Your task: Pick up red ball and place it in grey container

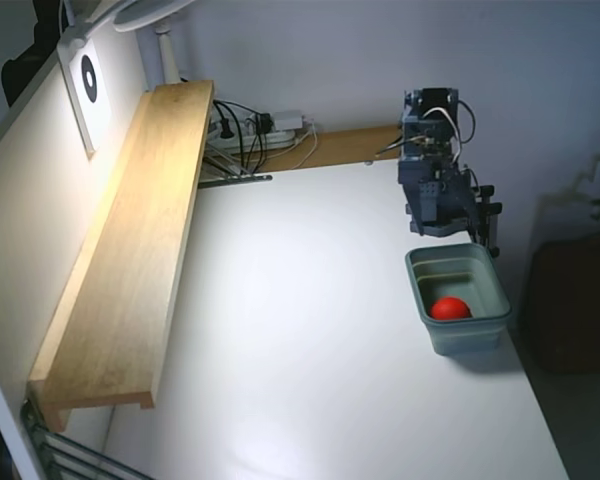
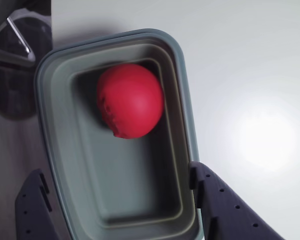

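On the white table (image 1: 310,340), we note the ball (image 2: 130,100) lying inside the tub (image 2: 57,165). The gripper (image 2: 117,197) hovers above the tub, jaws spread and empty, indicating release is complete.

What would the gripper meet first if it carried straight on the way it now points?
Probably the floor of the container. In the wrist view the open gripper points down into its empty end, with the ball lying further along, though depth is hard to judge.

Blue-grey arm (image 1: 435,175), loose white cables, hole-dotted fingers (image 2: 225,205).
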Robot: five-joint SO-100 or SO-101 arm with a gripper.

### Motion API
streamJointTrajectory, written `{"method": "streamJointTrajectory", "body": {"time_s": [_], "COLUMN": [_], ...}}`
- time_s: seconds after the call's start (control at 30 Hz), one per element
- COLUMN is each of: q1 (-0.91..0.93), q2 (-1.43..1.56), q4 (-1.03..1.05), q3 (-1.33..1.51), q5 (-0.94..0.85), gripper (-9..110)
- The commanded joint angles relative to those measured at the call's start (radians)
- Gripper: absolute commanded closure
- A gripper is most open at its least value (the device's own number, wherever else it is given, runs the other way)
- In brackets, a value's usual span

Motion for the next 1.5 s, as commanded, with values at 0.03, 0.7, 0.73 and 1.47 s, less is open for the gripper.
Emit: {"method": "streamJointTrajectory", "body": {"time_s": [0.03,0.7,0.73,1.47], "q1": [0.062,0.511,0.540,1.090], "q2": [0.103,0.340,0.356,0.648], "q4": [0.010,0.010,0.010,0.010], "q3": [0.029,0.268,0.284,0.578], "q5": [0.003,0.003,0.003,0.003], "gripper": [68,80,80,95]}}
